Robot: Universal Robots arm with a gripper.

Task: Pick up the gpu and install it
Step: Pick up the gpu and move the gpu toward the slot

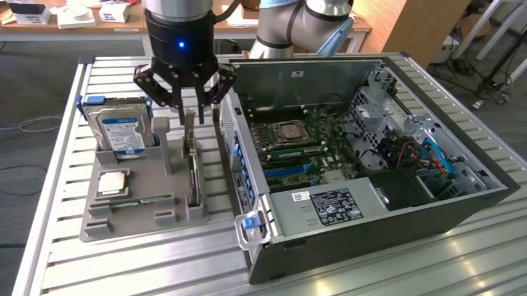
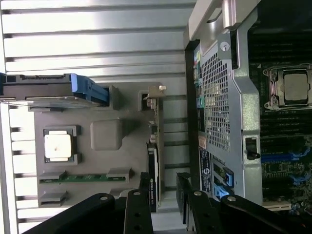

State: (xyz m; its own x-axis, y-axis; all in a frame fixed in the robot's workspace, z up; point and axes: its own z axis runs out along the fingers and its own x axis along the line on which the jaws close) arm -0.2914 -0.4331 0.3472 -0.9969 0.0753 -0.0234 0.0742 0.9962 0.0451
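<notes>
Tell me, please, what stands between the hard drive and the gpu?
A grey upright post of the tray stands between the hard drive and the gpu, as the exterior view shows.

The slatted metal table (image 1: 165,262) has a gray plastic holder tray (image 1: 136,216) on it, parked just beside an open computer case (image 1: 395,228). A hard drive (image 1: 122,131) with a blue-white label stands upright at one end of the tray. A square processor chip (image 1: 111,183) lies flat in its pocket, with a green memory stick (image 1: 136,201) on edge next to it. Inside the case there's a green motherboard (image 1: 300,154), a processor socket (image 1: 290,131), and blue and red cables (image 1: 432,159). Wooden desks (image 1: 82,26) are in the back.
</notes>
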